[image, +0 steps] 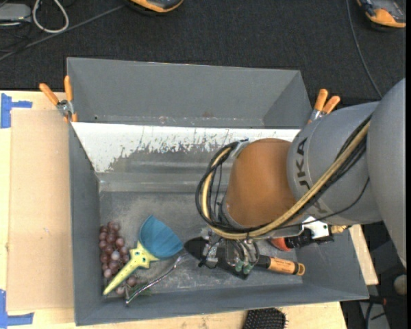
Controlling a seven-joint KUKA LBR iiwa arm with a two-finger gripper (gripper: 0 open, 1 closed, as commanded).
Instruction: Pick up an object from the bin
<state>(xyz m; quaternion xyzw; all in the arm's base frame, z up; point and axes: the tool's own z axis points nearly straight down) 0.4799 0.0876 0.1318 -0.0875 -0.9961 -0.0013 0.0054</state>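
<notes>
My gripper (227, 256) is low over the bin floor at the front middle, below the arm's orange cover. Under it lies a long tool with an orange handle (282, 266) that points right, and a black end (193, 245) that sticks out to the gripper's left. The gripper's body hides the middle of this tool. Just left of it lies a blue fan-shaped scoop (159, 238) on a yellow handle (129, 269).
A bunch of dark purple grapes (111, 249) lies against the bin's left wall. A thin bent metal piece (153, 280) rests near the front wall by the yellow handle. The arm and its cables cover the bin's right half.
</notes>
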